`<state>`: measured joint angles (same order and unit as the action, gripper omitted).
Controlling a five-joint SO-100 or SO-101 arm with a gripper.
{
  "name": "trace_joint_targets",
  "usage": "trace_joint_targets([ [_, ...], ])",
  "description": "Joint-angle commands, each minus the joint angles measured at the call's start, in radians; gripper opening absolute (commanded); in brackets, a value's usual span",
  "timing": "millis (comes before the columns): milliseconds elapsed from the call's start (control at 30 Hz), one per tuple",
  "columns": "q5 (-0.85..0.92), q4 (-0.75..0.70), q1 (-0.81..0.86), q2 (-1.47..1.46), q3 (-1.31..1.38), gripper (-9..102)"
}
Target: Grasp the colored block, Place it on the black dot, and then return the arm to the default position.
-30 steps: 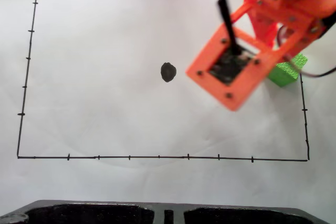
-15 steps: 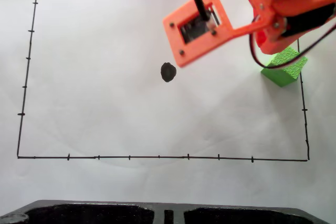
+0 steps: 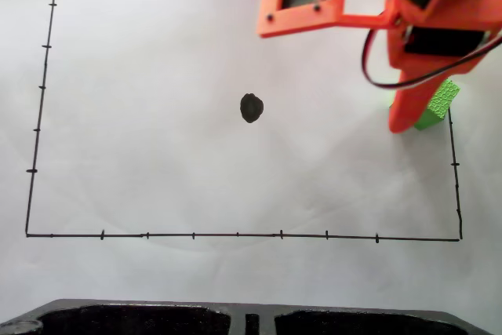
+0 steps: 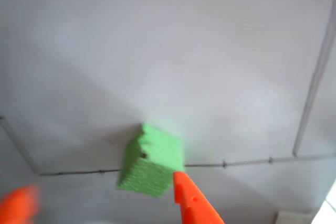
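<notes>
My claw (image 4: 100, 195) is spread wide and holds nothing; its pointed orange finger (image 4: 191, 203) tips in at seven o'clock of the colored block (image 4: 149, 161), a rough-grained green cube. The block sits on matte white paper (image 3: 157, 154) at the ruled border line (image 4: 252, 162), well apart from the blotchy black dot (image 3: 251, 107), at its three o'clock.

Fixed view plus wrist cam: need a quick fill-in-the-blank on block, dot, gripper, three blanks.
1. The colored block lies on the ___ edge of the drawn border in the fixed view.
2. The black dot has ___ on it.
3. In the wrist view the gripper is ___, fingertips flanking the block.

Missing: right; nothing; open
</notes>
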<state>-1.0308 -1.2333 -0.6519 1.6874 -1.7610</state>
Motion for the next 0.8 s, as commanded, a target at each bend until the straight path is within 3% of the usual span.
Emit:
trace_joint_targets([
  [0, -0.046, -0.026, -0.032, 0.002, 0.067, 40],
  [267, -0.170, -0.054, -0.071, -0.029, 0.092, 38],
  [767, -0.227, -0.028, -0.121, -0.156, 0.170, 39],
])
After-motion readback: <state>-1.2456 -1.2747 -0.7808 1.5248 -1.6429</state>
